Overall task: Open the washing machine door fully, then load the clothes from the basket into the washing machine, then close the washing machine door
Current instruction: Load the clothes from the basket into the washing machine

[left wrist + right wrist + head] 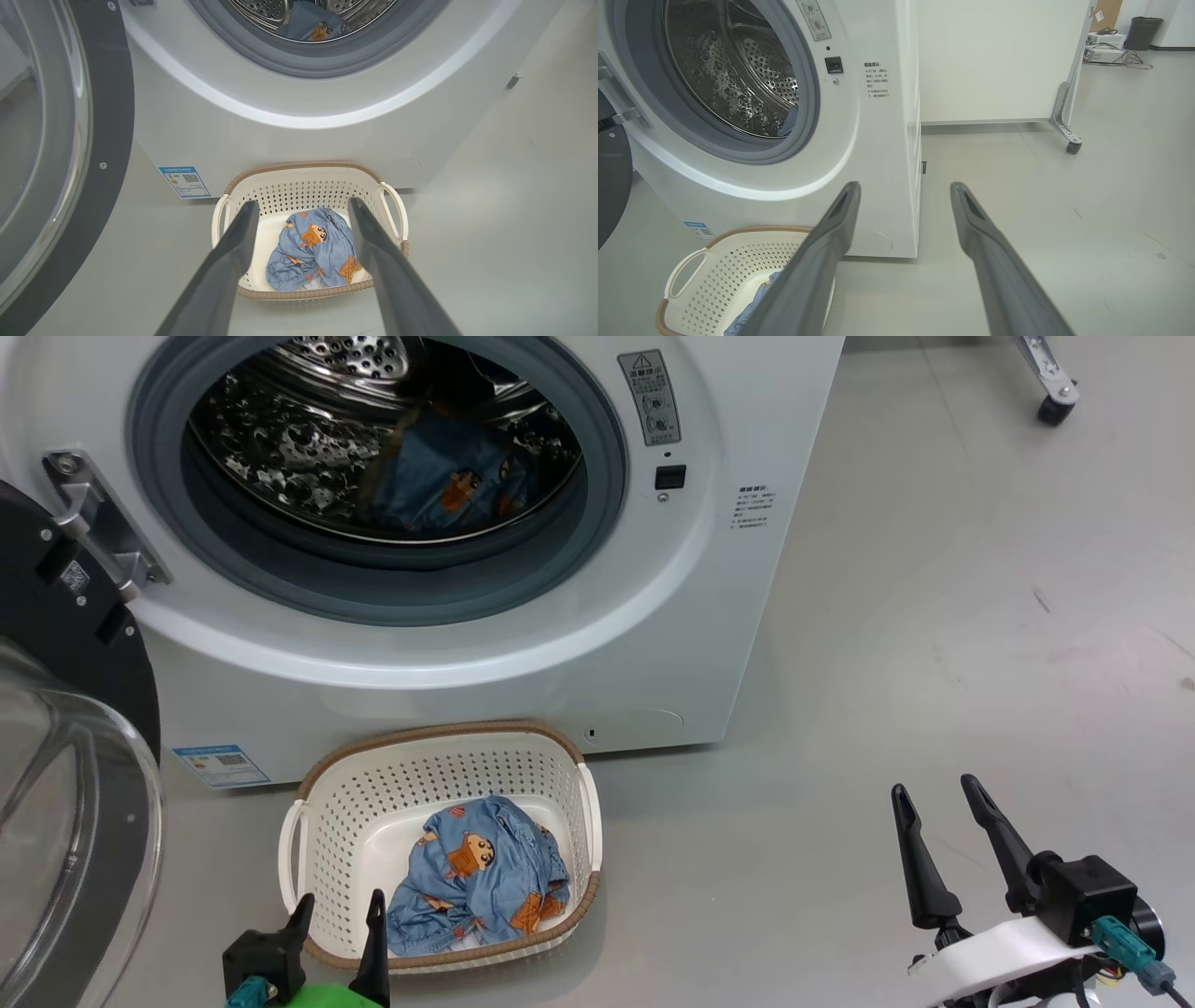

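The white washing machine [523, 644] stands open, its door [65, 784] swung wide to the left, black rim and glass bowl showing. One light blue garment [448, 485] lies inside the steel drum. On the floor in front sits the cream basket [345, 784] holding another blue garment [485, 877] with orange figures. My left gripper [339, 905] hovers open at the basket's near-left rim, nothing between its fingers; in the left wrist view its fingers [233, 261] frame the clothes [313, 247]. My right gripper [936, 791] is open over bare floor to the right, empty.
Grey floor [934, 616] stretches to the right of the machine. A wheeled stand's caster [1055, 406] is at the far right; in the right wrist view it carries a white panel [999, 60]. The open door blocks the left side.
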Motion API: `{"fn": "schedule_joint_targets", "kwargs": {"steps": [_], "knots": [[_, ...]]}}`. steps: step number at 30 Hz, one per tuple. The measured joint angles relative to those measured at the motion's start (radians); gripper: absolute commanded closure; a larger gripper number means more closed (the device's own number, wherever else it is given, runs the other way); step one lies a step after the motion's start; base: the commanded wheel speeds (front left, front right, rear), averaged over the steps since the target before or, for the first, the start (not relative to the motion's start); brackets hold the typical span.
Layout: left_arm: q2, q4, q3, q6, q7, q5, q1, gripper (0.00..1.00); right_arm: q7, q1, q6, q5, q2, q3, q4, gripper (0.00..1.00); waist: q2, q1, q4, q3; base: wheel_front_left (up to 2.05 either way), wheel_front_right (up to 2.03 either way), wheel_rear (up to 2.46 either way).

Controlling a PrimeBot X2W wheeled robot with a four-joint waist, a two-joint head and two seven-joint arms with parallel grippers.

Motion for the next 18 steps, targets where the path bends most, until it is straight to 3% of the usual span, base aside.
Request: {"fn": "schedule_joint_targets", "kwargs": {"steps": [18], "knots": [[0.041, 0.092, 0.028, 0.000, 0.185, -0.018, -0.163, 0.00, 0.000, -0.155, 0.000, 0.008, 0.043, 0.068, -0.012, 0.00, 0.0000, 0.0002, -0.126, 0.212, 0.00, 0.00, 0.00]]}}
